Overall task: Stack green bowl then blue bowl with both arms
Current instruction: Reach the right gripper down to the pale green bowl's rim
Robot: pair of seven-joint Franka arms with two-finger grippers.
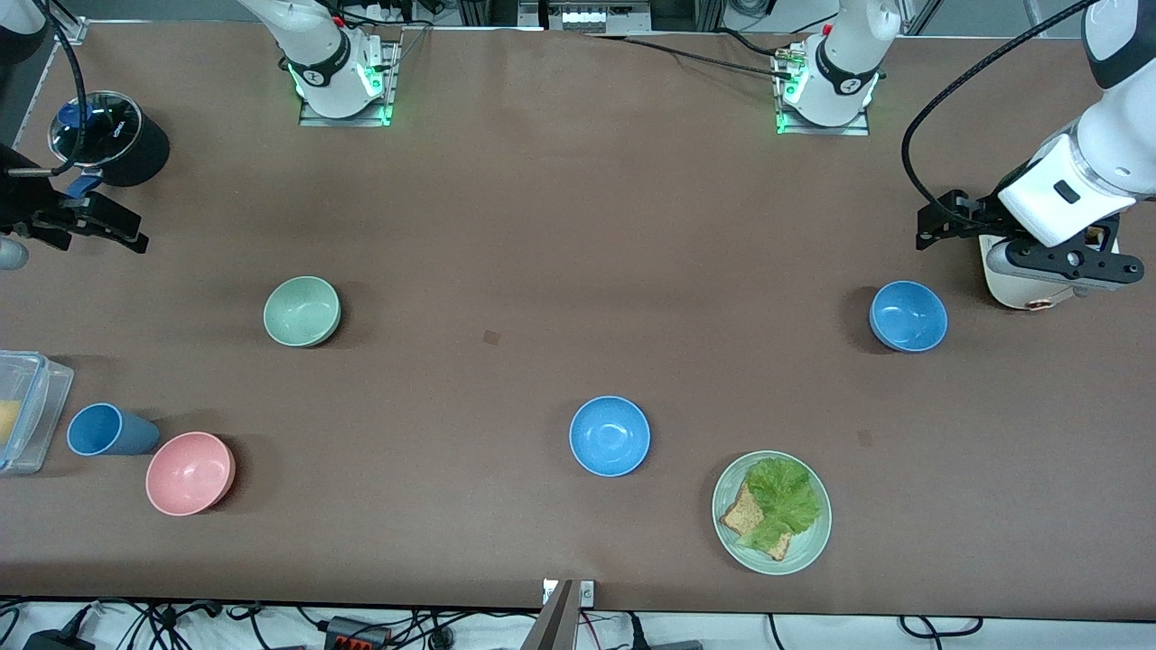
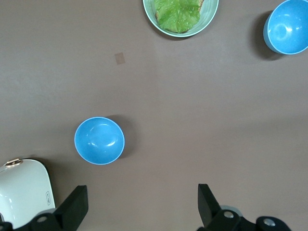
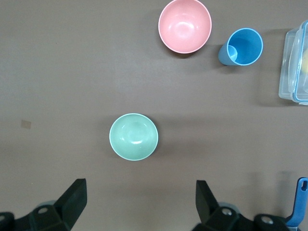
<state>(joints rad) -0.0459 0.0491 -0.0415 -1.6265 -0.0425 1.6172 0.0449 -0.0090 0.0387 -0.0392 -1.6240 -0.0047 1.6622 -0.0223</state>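
Green matte round bowl (image 1: 302,311) is sitting untouched, 2 blue round bowls (image 1: 908,316) apart; left gripper (image 2: 142,207) and right gripper (image 3: 140,204) are hovering wide, empty, ready to approach.

I see the green bowl (image 1: 302,311) upright and empty toward the right arm's end; one blue bowl (image 1: 908,316) upright toward the left arm's end, the other blue bowl (image 1: 610,436) mid-table, nearer the camera.

Readable text: none legible anywhere.
Black container lid (image 1: 95,126), upper left of the frame: faint white lettering, too small to read.
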